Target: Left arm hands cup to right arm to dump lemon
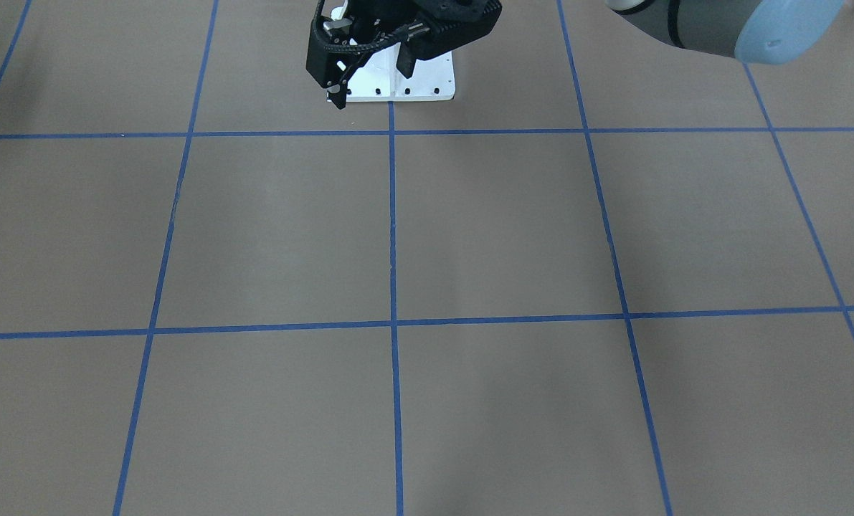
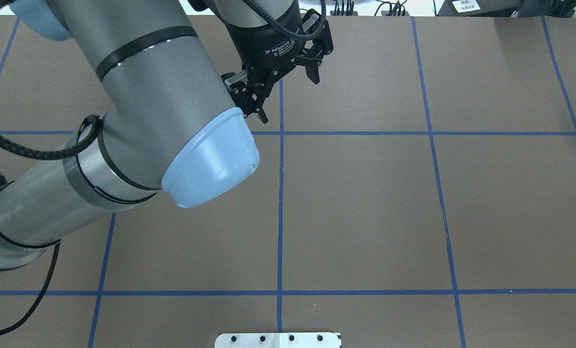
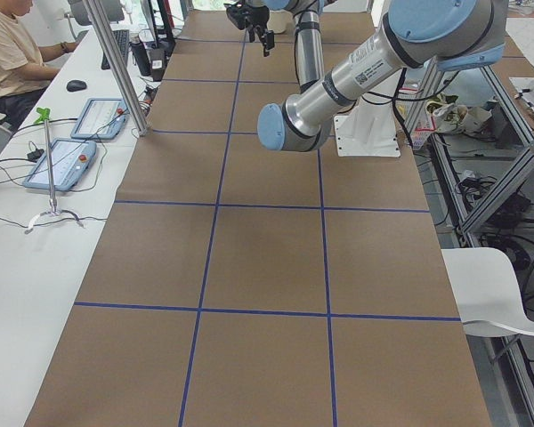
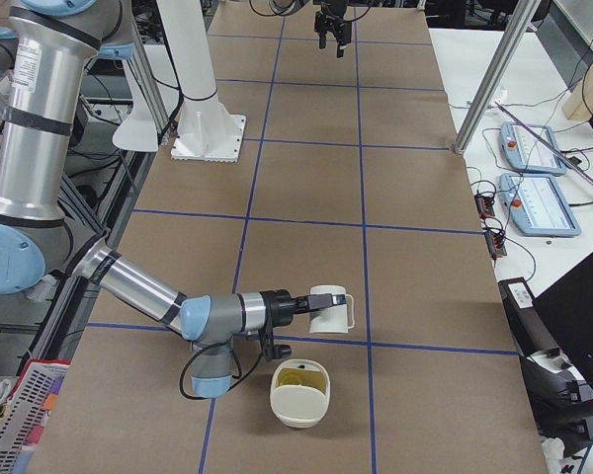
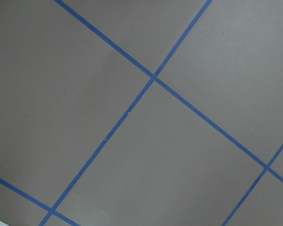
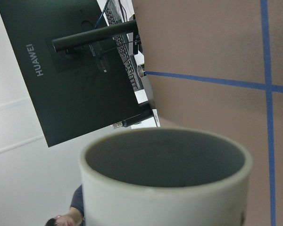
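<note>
Nearest in the right-side view, a cream bowl (image 4: 298, 410) sits on the brown table (image 4: 306, 178), with the lemon (image 4: 298, 376) lying inside it. Just beyond it, the cup (image 4: 332, 310) hangs off the table, tipped on its side at the tip of the right gripper (image 4: 312, 307). The fingers are clamped on it. The right wrist camera looks into the cup's grey inside, which appears empty. Far off, high over the table, the left gripper (image 2: 290, 99) is spread wide and holds nothing.

Judging by this, the dump looks done. To finish well, hold the cup firmly while rolling it upright. Carry it clear of the bowl before lowering, so the rim isn't knocked. Set it down flat with the handle free.
</note>
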`<act>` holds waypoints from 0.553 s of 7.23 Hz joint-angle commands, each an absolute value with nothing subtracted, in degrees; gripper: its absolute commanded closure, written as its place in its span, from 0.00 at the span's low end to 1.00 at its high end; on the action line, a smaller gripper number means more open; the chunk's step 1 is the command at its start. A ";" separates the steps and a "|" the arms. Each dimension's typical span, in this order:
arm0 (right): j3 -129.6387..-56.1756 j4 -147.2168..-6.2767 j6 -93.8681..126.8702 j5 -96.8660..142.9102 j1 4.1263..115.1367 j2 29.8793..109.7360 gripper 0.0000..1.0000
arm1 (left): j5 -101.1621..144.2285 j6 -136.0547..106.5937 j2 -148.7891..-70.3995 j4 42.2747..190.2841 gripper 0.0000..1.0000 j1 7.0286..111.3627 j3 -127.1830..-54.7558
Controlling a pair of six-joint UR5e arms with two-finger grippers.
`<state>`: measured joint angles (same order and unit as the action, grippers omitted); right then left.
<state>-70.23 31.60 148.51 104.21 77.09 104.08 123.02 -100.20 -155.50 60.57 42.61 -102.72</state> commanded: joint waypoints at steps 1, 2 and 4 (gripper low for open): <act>-77.40 20.18 136.02 101.19 72.71 103.45 0.58 | 123.22 -100.20 -155.30 60.56 0.00 42.54 -102.74; -78.48 17.08 129.35 94.55 67.20 102.23 0.58 | 123.31 -100.20 -155.30 60.56 0.00 42.45 -102.92; -78.66 11.80 109.00 86.76 59.87 96.36 0.58 | 123.05 -99.41 -154.08 61.60 0.00 42.36 -103.44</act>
<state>-78.18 14.98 121.05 90.58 63.86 99.85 123.20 -100.05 -154.97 60.85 42.44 -103.03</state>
